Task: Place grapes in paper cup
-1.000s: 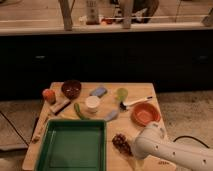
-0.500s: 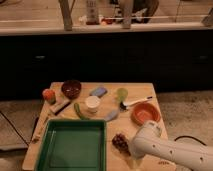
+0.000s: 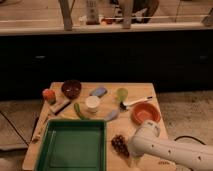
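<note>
Hardly anything has moved since the earlier frames: the white arm (image 3: 170, 150) stays low over the near right corner of the wooden table (image 3: 145, 90), and everything on the table lies where it did. The gripper (image 3: 132, 153) hangs at the arm's rounded end, just right of the grapes (image 3: 120, 144), and whether it is apart or together I cannot tell. The grapes, a dark bunch, lie on the tabletop near its near edge, between the green tray (image 3: 75, 122) on the left and the arm on the right. The paper cup (image 3: 92, 103), white and upright, stands toward the middle of the table, well apart from the grapes and farther back. A long green vegetable (image 3: 79, 111) lies just left of the cup. A dark brown bowl (image 3: 71, 88) sits at the far left, with a red-orange fruit (image 3: 48, 95) beside it. A green cup (image 3: 122, 94) stands far right of the paper cup, and an orange bowl (image 3: 145, 113) sits at the right, just beyond the arm.
</note>
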